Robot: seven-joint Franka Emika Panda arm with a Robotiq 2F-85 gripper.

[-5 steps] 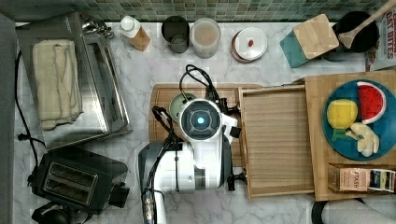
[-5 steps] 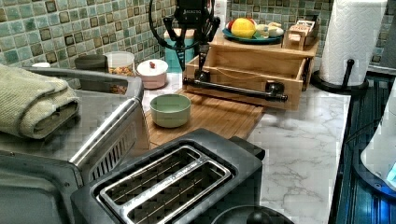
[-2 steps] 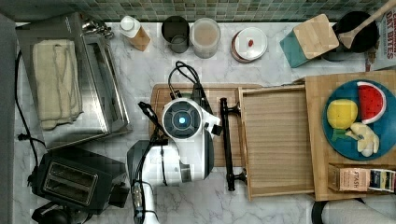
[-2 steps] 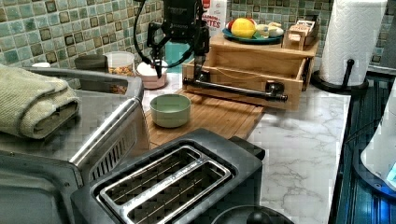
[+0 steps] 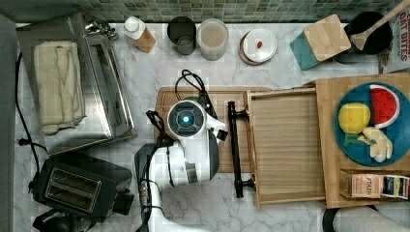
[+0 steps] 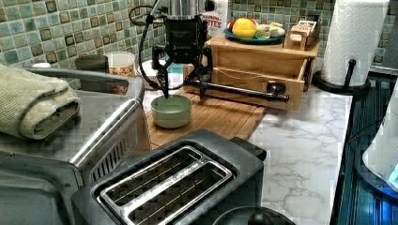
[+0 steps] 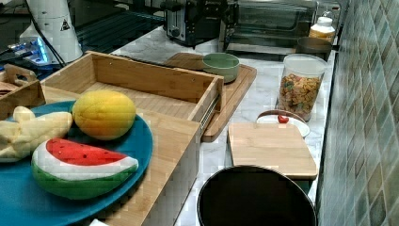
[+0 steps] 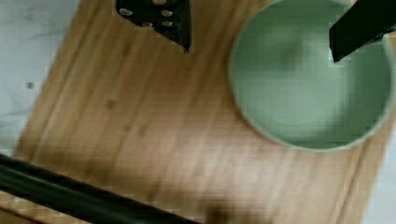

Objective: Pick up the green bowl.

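1. Tool spread wide, gripping nothing; one finger over the bowl, the other beside it over the board.
2. Bowl seen whole in right view; mostly hidden under the arm in top view.
3. Marble bench, tiled wall behind.

The arm reaches out with its wrist turned straight down, the white forearm leading to the round wrist flange. The claw hangs vertically, its two dark fingers spread wide apart, holding nothing, tips pointing downward.
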